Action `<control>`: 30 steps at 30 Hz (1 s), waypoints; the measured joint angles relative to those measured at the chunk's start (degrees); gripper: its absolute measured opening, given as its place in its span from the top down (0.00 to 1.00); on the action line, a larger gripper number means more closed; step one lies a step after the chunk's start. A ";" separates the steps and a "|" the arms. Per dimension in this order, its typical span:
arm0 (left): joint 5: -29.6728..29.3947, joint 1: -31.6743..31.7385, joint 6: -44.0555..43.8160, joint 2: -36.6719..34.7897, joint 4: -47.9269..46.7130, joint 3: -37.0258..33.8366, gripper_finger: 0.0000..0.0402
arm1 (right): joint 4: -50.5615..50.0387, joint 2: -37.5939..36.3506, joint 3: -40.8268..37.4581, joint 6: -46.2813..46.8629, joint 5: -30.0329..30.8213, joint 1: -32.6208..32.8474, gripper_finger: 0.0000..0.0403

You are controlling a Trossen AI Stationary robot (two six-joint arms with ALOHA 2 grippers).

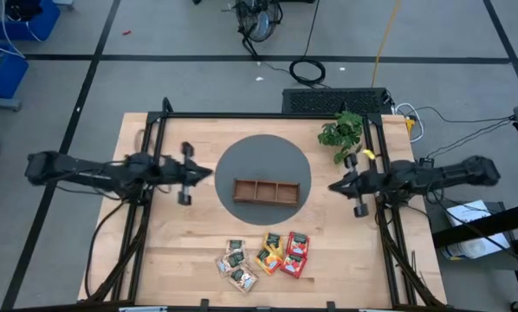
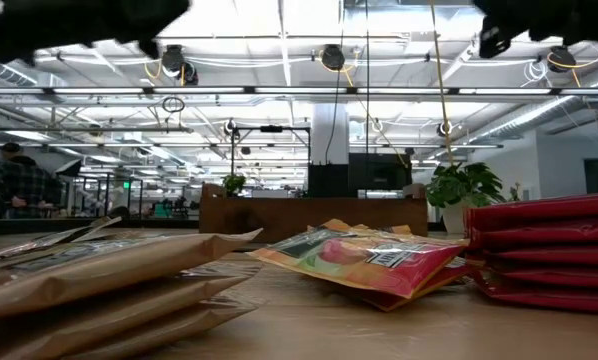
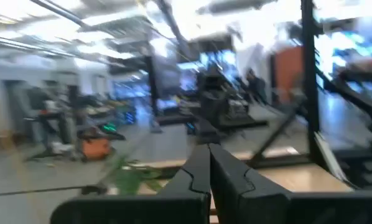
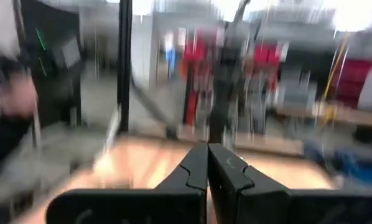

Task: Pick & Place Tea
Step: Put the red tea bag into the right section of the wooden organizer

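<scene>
Grey tiled floor (image 1: 181,78); bright ceiling lights (image 2: 279,25); black cable (image 1: 307,69)

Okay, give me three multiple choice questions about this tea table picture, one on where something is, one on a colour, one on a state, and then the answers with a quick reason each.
1. Where does the wooden tray sit?
A. On the dark round mat
B. At the table's near edge
C. Under the plant

2. What colour are the two sachets at the right end of the tea pile?
A. Blue
B. Red
C. White

3. How is the left end effector right now?
A. Shut on a sachet
B. Wide open
C. Shut and empty

Answers:
1. A: the high view shows the tray in the middle of the mat.
2. B: they show red in both the high and low views.
3. C: its wrist view shows the fingers pressed together with nothing between them, well away from the pile.
</scene>
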 joint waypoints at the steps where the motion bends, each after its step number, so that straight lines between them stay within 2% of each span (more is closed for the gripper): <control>1: 0.21 -0.53 0.10 3.88 -1.25 2.14 0.97 | -3.93 2.74 2.56 -0.22 2.85 1.84 1.00; 4: 0.38 -2.74 0.21 15.40 -5.71 8.56 0.97 | -17.00 10.73 11.05 1.80 11.99 7.35 1.00; 7: 0.51 -5.08 0.73 23.85 -7.61 15.32 0.98 | -28.39 17.98 17.21 10.70 21.82 12.81 1.00; 10: 0.48 -7.62 1.60 31.26 -12.58 21.25 0.99 | -31.15 23.75 18.80 19.14 24.77 17.85 1.00; 15: 0.49 -11.74 3.31 39.82 -14.55 30.11 0.95 | -30.40 30.00 18.13 32.68 25.37 23.70 1.00; 20: 0.38 -15.21 3.06 47.13 -15.52 34.74 0.99 | -27.63 34.51 14.69 43.76 24.90 27.76 1.00; 25: -1.50 -17.43 3.81 52.83 -16.48 37.22 0.96 | -15.37 37.48 8.09 49.66 21.97 29.47 1.00; 30: -1.19 -17.79 2.17 56.41 -19.09 42.25 0.95 | -1.78 39.66 2.18 56.53 14.30 28.51 0.98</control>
